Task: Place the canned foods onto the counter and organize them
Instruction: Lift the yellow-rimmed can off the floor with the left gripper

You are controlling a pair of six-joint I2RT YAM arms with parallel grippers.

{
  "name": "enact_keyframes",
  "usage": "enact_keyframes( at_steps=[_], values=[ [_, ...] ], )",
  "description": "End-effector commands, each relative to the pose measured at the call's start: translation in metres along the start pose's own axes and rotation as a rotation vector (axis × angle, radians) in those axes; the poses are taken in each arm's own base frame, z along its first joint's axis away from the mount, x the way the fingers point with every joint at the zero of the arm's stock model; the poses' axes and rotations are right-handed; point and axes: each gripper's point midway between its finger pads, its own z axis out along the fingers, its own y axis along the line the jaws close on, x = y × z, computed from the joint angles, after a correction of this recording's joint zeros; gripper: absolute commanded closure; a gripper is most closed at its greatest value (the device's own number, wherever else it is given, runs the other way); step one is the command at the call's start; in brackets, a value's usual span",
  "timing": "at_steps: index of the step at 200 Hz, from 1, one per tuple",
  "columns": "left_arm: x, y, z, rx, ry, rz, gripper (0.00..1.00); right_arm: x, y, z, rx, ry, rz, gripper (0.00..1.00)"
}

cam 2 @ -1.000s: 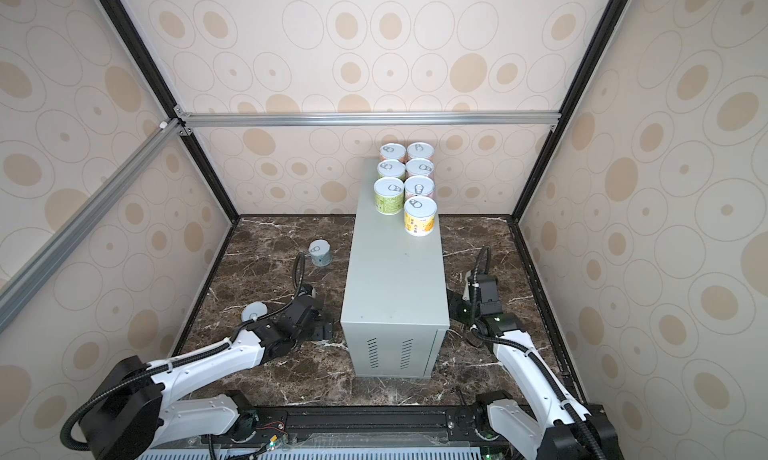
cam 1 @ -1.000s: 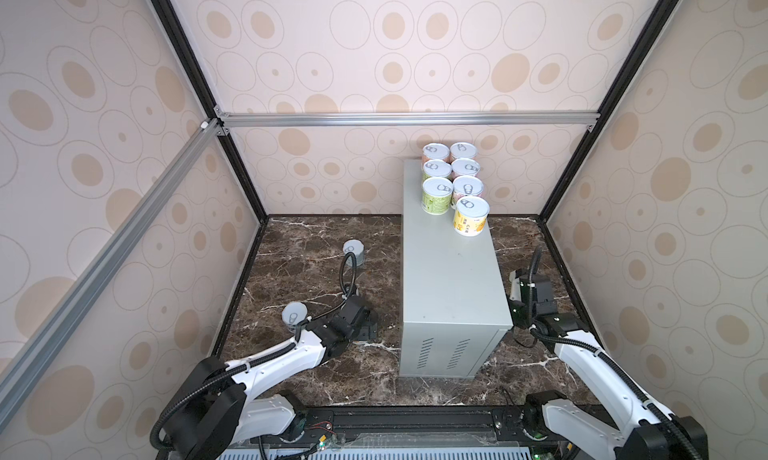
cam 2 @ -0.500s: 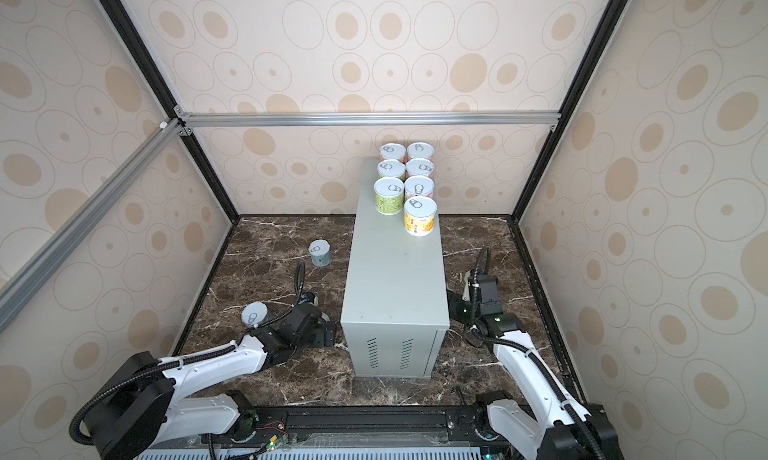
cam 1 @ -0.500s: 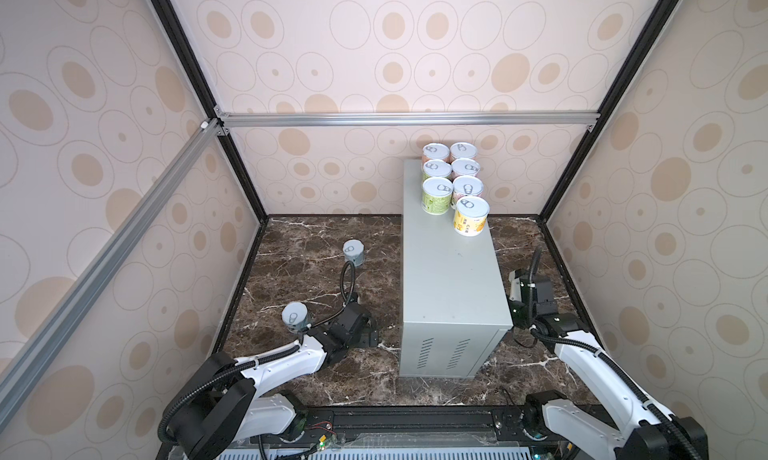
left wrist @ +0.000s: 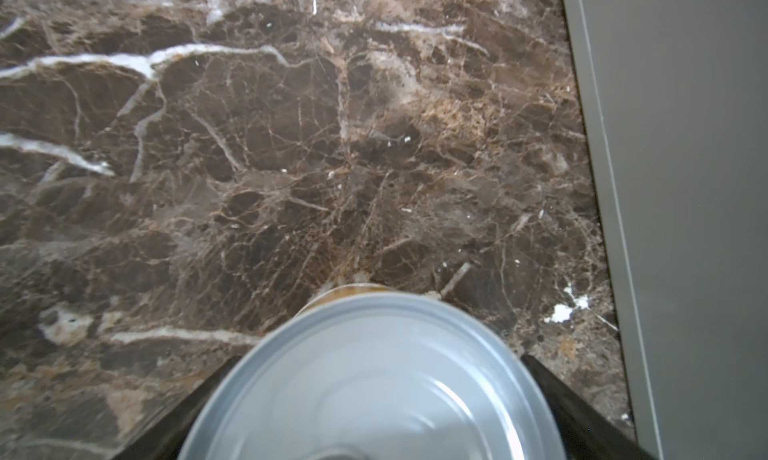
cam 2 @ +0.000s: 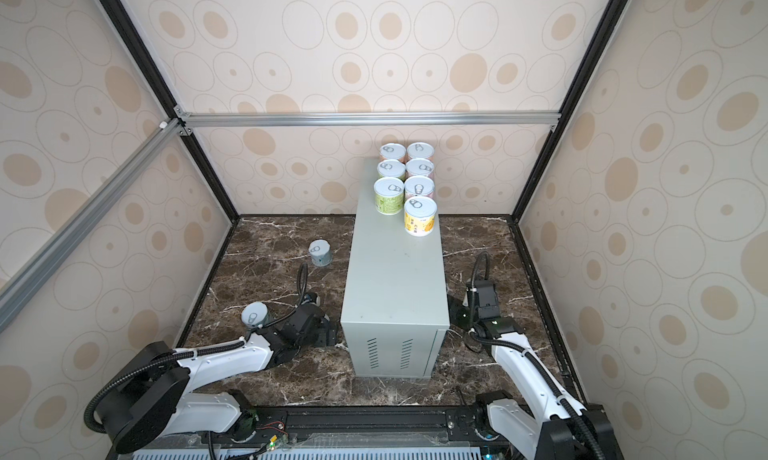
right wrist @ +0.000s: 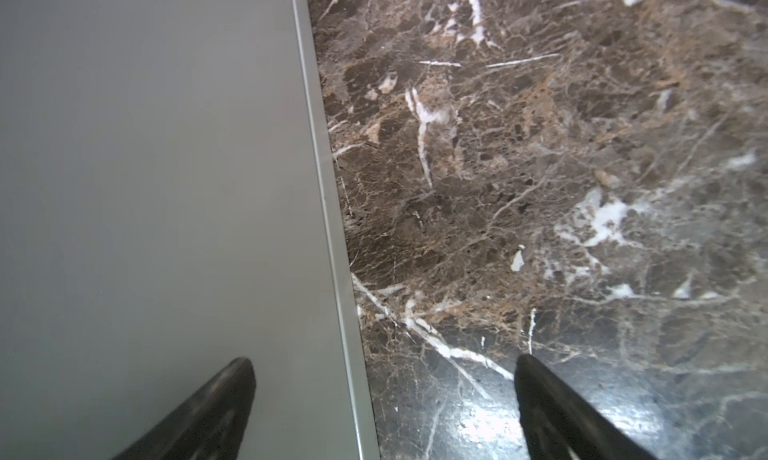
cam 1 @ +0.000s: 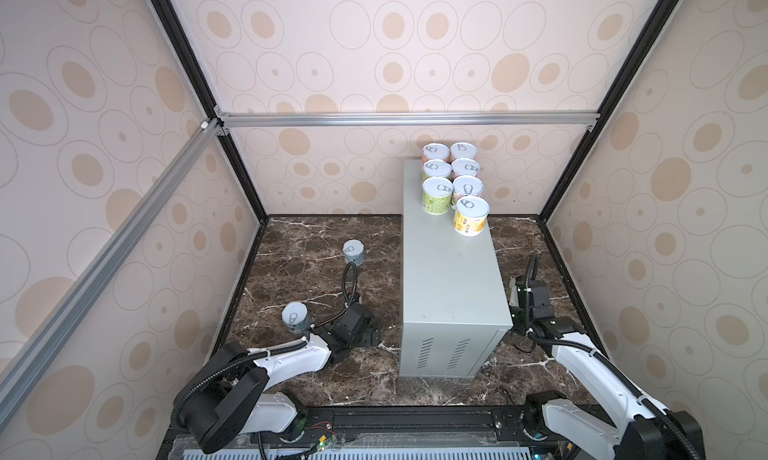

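Can (left wrist: 374, 395) stands inside the wide-apart left claw (left wrist: 380, 362); an off-centre squeeze could tip it. Right claw (right wrist: 384, 360) gapes, empty.

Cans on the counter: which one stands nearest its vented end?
The yellow-labelled can, the lone front can of the four-can column; the other six all stand behind it.

This looks like a little robot lab booth dressed up as a room: dotted paper walls (cam 1: 374, 42) on metal bars (cam 1: 407, 119), a marble floor (cam 1: 299, 270), a left robot arm (cam 1: 291, 356) and a right robot arm (cam 1: 582, 354).
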Motion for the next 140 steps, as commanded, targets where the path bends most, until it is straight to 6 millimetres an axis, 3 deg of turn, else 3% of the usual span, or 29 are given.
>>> enact_keyframes(
  at_steps=[1, 87, 140],
  values=[
    [-0.007, 0.004, 0.002, -0.021, -0.037, -0.003, 0.03, 0.003, -0.011, 0.004, 0.042, -0.004, 0.027, 0.00],
    [0.006, 0.020, 0.010, -0.110, 0.009, 0.023, 0.07, 0.004, -0.012, 0.006, 0.043, 0.000, 0.021, 0.00],
    [0.002, 0.016, 0.007, -0.086, -0.008, 0.014, 0.18, 0.003, -0.011, 0.005, 0.041, 0.003, 0.015, 0.01]
  ],
)
